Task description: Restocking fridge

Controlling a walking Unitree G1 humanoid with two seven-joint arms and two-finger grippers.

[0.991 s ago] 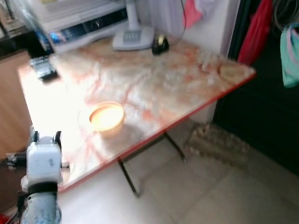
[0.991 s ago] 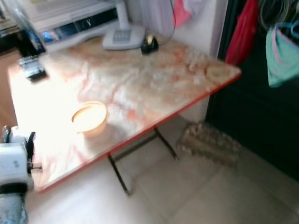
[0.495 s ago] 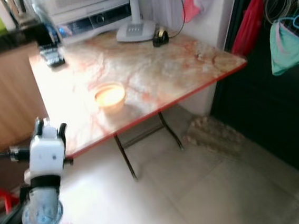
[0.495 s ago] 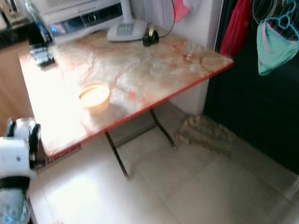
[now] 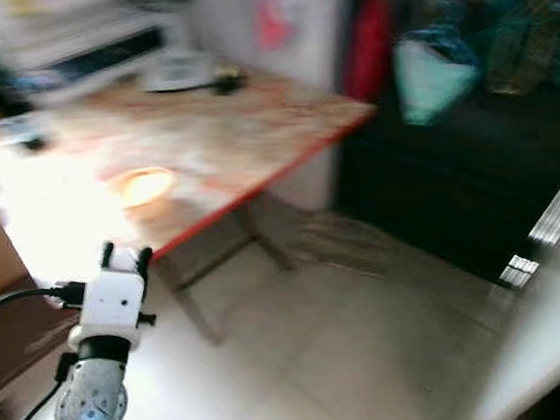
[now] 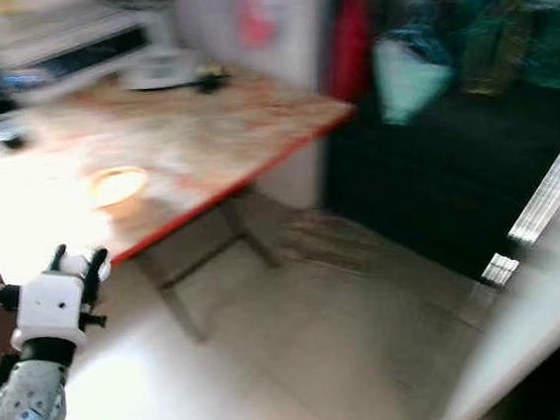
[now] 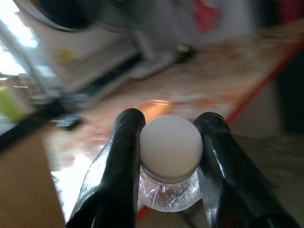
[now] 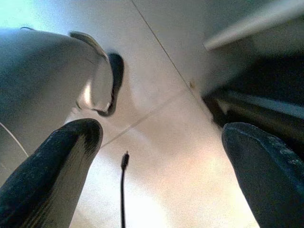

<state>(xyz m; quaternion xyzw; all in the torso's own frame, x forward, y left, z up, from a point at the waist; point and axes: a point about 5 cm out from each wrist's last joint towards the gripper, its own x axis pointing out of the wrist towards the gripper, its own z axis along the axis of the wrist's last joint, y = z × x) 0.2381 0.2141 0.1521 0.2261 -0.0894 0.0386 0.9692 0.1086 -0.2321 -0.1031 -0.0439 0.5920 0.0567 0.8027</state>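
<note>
Clear plastic bottle (image 7: pixel 170 161) with a white cap sits pinched between the left gripper (image 7: pixel 166 156) fingers, right gripper (image 8: pixel 156 171) hangs spread wide over bare floor, so I'd keep that squeeze firm and level while walking it fridgeward.

— Where's the left hand (image 7: pixel 168 156)?
— Raised in front of the body, forearm roughly level, fingers (image 7: pixel 118 161) pressed against a small bottle (image 7: pixel 171 164) on both sides.
— And the right hand (image 8: pixel 166 156)?
— Hanging low, fingers spread wide apart, probably idle; the head views are blurred.
</note>
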